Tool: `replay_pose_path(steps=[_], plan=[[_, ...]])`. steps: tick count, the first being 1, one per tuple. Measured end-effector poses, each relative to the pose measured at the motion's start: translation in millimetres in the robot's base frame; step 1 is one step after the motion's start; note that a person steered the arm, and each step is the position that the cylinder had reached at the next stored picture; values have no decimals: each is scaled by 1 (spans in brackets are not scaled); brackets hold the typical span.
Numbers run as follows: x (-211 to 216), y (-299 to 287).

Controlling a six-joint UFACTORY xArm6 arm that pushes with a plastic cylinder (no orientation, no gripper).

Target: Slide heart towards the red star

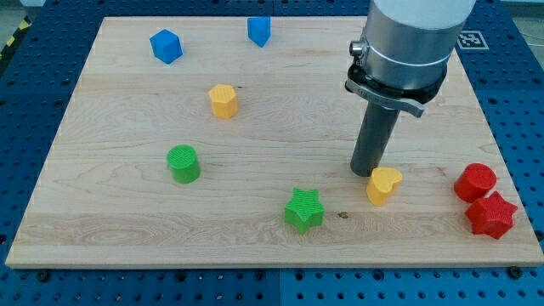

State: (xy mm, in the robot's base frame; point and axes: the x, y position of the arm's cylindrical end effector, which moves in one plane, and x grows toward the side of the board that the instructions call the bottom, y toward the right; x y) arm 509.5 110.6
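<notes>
Yellow heart (384, 184) sits near the board's (102, 212) bottom-right part, my tip (367, 172) touching its upper-left side; the rod grasps nothing. Bare wood lies between it and the red star (490, 215), which sits at the right edge beside a red cylinder (474, 182).

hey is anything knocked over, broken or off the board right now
Nothing stands out. All blocks sit flat on the wooden board; my tip rests just left of the yellow heart, with the red star to its right.

A pale wooden board (127, 212) lies on a blue perforated table (34, 102).
</notes>
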Motion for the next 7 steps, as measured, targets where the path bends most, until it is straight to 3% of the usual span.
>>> replay_pose_path(steps=[3,5,7], plan=[[22,25],[30,-21],[52,16]])
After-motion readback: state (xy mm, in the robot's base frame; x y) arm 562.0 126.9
